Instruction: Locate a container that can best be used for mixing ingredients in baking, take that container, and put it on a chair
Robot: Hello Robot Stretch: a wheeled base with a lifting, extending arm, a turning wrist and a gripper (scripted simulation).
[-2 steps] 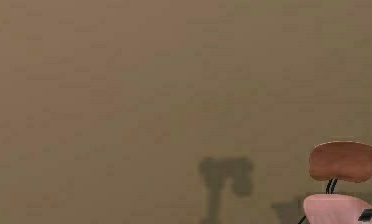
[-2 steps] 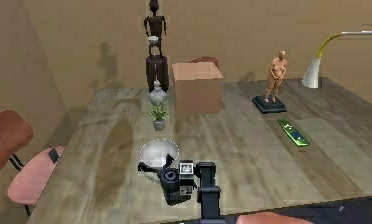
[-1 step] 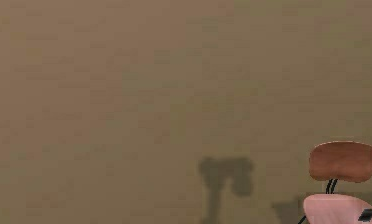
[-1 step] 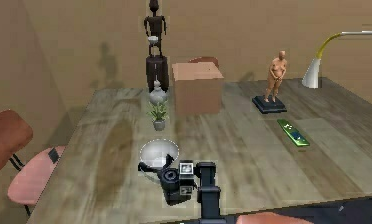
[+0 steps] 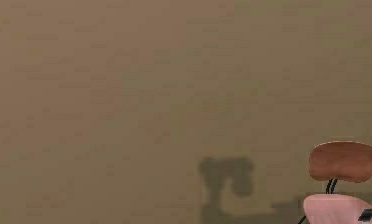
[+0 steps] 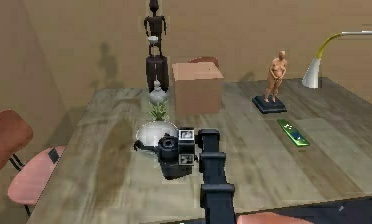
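The dark arm (image 6: 218, 190) rises from the arm side view's bottom edge over a wooden table (image 6: 114, 175), with a red-brown curved edge (image 6: 274, 217) just right of its base. At the arm's far end sit the two white marker squares, and left of them the gripper (image 6: 159, 150). The container (image 6: 152, 132) — a pale, rounded, bowl-like shape — stands on the tabletop right at the gripper's fingers, so I cannot tell whether the gripper has hold of anything, nor how its fingers are set.

A chair (image 6: 34, 172) with a pink seat and brown back stands at the table's left end; it appears again at the forward view's lower right (image 5: 341, 160), before a bare tan wall (image 5: 144, 90).

Right of the arm lies a flat green object (image 6: 292, 132). Just beyond the container is a small green plant (image 6: 157, 104). Farther back stand a cardboard box (image 6: 197, 88), a dark statue (image 6: 154, 40) on a dark pedestal beside it, and a brown figurine (image 6: 276, 75) on a dark base — with a white desk lamp (image 6: 329, 55) at the far right.
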